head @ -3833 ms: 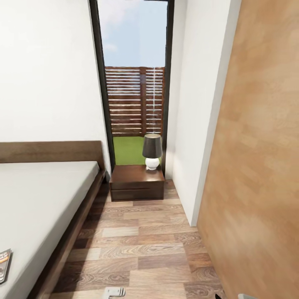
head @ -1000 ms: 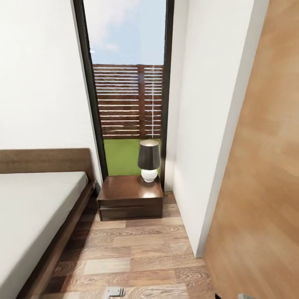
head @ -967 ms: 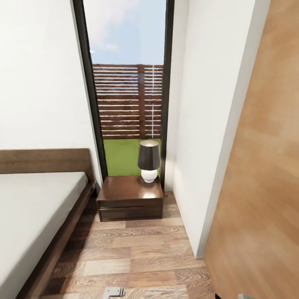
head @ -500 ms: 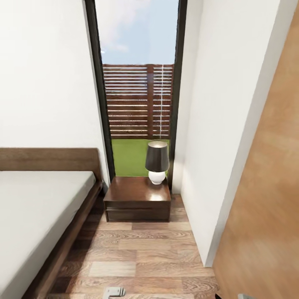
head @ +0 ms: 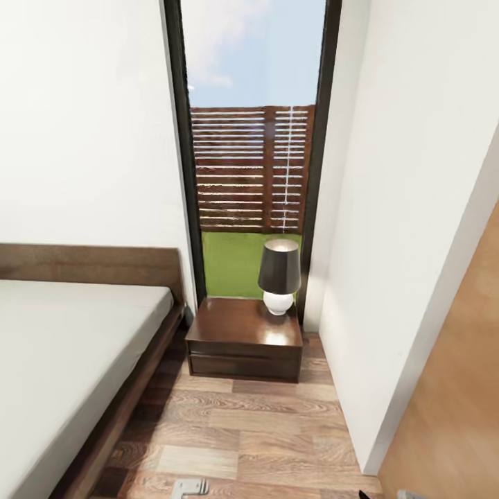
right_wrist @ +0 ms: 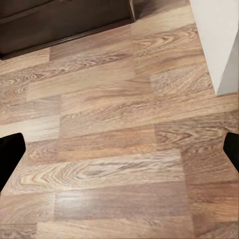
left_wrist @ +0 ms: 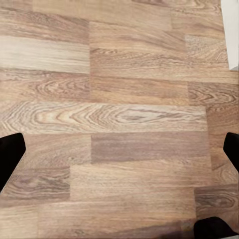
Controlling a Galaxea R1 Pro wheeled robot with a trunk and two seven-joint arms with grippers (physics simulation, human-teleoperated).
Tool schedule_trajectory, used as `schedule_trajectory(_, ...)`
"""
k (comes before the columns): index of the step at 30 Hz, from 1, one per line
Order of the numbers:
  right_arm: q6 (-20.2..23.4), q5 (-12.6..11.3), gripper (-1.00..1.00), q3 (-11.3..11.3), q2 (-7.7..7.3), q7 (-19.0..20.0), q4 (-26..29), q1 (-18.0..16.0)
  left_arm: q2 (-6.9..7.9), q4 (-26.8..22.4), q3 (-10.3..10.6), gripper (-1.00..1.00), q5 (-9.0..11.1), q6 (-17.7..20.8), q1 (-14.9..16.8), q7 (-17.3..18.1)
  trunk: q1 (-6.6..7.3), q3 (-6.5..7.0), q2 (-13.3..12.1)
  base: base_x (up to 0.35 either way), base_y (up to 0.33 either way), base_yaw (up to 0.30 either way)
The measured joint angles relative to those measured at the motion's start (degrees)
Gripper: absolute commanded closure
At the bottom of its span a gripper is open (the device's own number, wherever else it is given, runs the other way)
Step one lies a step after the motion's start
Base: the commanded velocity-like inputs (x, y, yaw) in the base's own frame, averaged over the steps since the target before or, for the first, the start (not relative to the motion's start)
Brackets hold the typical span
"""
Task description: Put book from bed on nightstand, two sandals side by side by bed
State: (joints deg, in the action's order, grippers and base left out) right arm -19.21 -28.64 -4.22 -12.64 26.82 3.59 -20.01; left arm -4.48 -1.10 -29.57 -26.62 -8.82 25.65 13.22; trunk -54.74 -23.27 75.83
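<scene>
1. Facing down a narrow strip of wood-plank floor (head: 263, 423), the head view takes in the bed (head: 76, 360) at the left – dark frame, plain headboard, bare grey mattress with nothing lying on the part that shows.
2. Just past the bed's head corner stands the nightstand (head: 244, 339), dark and glossy, close beside the frame.
3. On its far right corner sits a small lamp (head: 279, 276) with a dark shade and a round white base; the rest of the top is bare.
4. Behind it a tall dark-framed window (head: 253, 159) shows a slatted brown fence, grass and sky.
5. White wall (head: 409, 208) closes in on the right, with a tan wooden panel (head: 457, 388) nearest the camera.
6. Left gripper (left_wrist: 119, 149): jaws spread wide, bare planks between the dark fingertips.
7. Right gripper (right_wrist: 119, 149): jaws likewise spread over the floor – a dark furniture edge lies beyond.
</scene>
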Motion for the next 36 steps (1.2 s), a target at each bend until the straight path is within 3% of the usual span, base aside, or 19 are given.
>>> schedule_trajectory(24, 0.0, 0.0, -1.0, 0.0, 0.0, 0.0, 0.0, 0.0, 0.0, 0.0, 0.0, -1.0, 0.1, 0.0, 0.0, 0.0, 0.0, 0.0, 0.0, 0.313, -0.013, 0.0)
schedule_trajectory(36, 0.0, 0.0, -1.0, 0.0, 0.0, 0.0, 0.0, 0.0, 0.0, 0.0, 0.0, -1.0, 0.0, 0.0, 0.0, 0.0, -0.01, 0.0, 0.0, 0.171, 0.0, 0.0)
